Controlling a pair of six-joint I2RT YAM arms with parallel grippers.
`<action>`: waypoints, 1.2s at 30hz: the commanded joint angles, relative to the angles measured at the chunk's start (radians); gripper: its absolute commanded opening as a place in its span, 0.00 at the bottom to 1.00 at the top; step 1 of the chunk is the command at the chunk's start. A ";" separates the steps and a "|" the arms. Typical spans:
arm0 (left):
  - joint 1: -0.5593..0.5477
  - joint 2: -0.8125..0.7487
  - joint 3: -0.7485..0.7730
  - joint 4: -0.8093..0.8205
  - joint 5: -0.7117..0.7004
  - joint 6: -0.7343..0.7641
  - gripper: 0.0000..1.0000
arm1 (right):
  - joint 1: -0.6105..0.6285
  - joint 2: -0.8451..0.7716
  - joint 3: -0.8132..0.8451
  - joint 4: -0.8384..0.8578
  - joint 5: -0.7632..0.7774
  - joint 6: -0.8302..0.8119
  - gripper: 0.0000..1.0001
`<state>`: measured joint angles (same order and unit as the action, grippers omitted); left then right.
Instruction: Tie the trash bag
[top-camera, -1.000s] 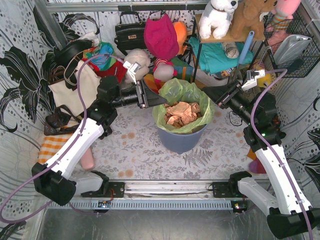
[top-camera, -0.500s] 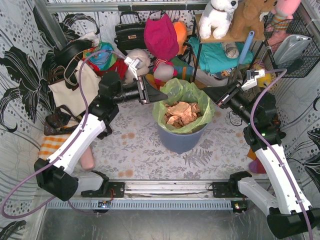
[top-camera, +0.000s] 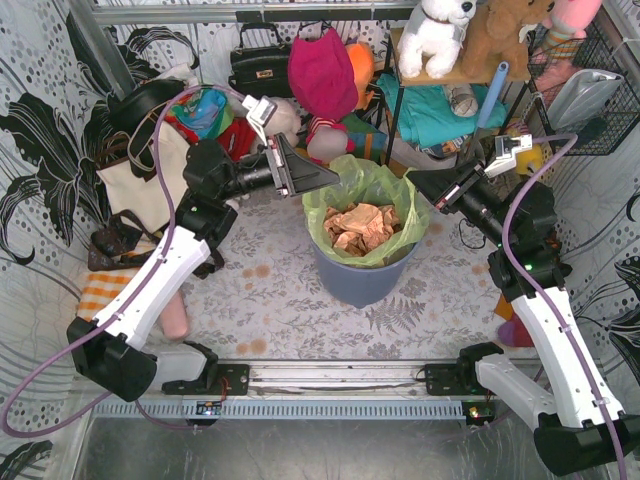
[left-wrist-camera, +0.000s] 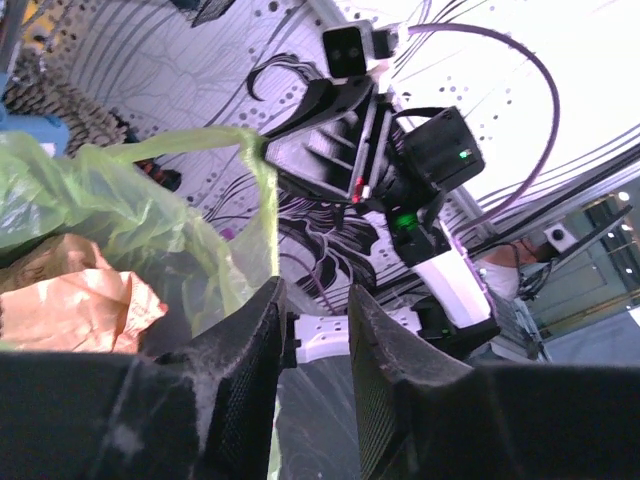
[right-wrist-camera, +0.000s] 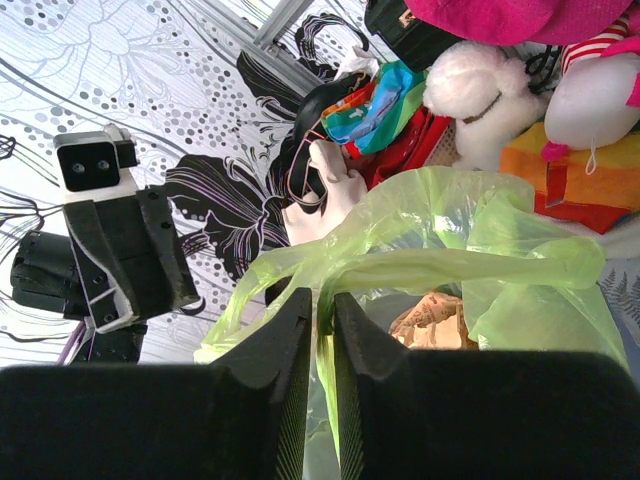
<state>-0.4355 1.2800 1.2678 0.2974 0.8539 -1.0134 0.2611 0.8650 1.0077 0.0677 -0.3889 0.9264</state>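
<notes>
Top external view: the patterned desk (top-camera: 270, 300) carries a round blue-grey bin (top-camera: 360, 282) in the middle. The light-green trash bag (top-camera: 368, 185) lines it, and its rim is folded over the bin's edge. Compared with a second ago, the left arm has lifted and swung toward the back. The left claw (top-camera: 330, 180) now sits higher, at the bag's back-left rim. The right claw (top-camera: 415, 187) is at the same spot on the bag's right rim, and its jaws have drawn closer together.

In the right wrist view, the right claw's jaws stand almost closed, pinching a stretched band of the bag's film in the narrow slit between them. In the left wrist view, the left claw's jaws stand partly apart, and only background shows through the gap. The bag's film hangs just beside the tip of one finger, on its outer side. Crumpled tan paper (top-camera: 362, 225) lies inside the bag, below both claws.
</notes>
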 joint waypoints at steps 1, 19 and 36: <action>0.004 -0.001 0.015 -0.113 -0.024 0.094 0.43 | -0.001 -0.004 0.027 0.026 -0.001 -0.015 0.16; 0.012 -0.202 0.015 -0.699 -0.385 0.356 0.72 | -0.001 -0.011 0.012 -0.004 -0.001 -0.016 0.20; 0.015 -0.127 -0.240 0.105 -0.141 -0.068 0.44 | -0.001 -0.008 0.011 0.013 -0.006 -0.003 0.20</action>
<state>-0.4290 1.1393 1.0393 0.1207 0.6731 -0.9771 0.2611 0.8650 1.0077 0.0490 -0.3897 0.9234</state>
